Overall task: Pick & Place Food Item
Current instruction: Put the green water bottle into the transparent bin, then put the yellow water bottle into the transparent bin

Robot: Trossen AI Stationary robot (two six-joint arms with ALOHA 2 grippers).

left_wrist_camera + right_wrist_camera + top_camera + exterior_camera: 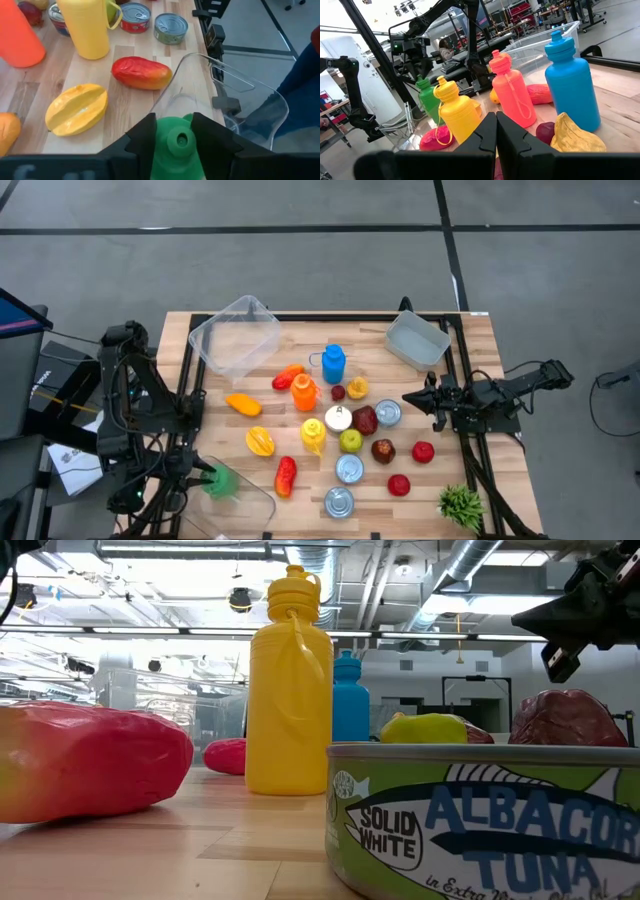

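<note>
My left gripper [177, 137] is at the table's near left corner, opening around a green bottle [176, 150] at the clear plastic tub [227, 95] there; the bottle [220, 482] also shows from above. My right gripper [410, 398] hovers shut above the table's right side, beside a tin can [388, 412] and a dark red fruit [365, 420], touching nothing; its closed fingers [496, 132] point toward the blue bottle [572, 85], orange bottle [512, 92] and yellow bottle [457, 112]. It shows at the upper right [560, 625] in the low view. My left gripper has the green bottle between its two fingers [145, 137], one on each side of the bottle's upper part just below the cap [178, 141]. The fingers slant down from the table's left. The bottle stands upright [426, 97] at the tub; whether its base rests there is hidden.
Crowded table middle: red mango [141, 72], yellow starfruit [77, 107], several tin cans [349, 468], apples [423, 451], orange fruit [243, 404]. Clear tubs stand far left [235, 335] and far right [417, 340]. A green plant [460, 505] sits at the near right corner.
</note>
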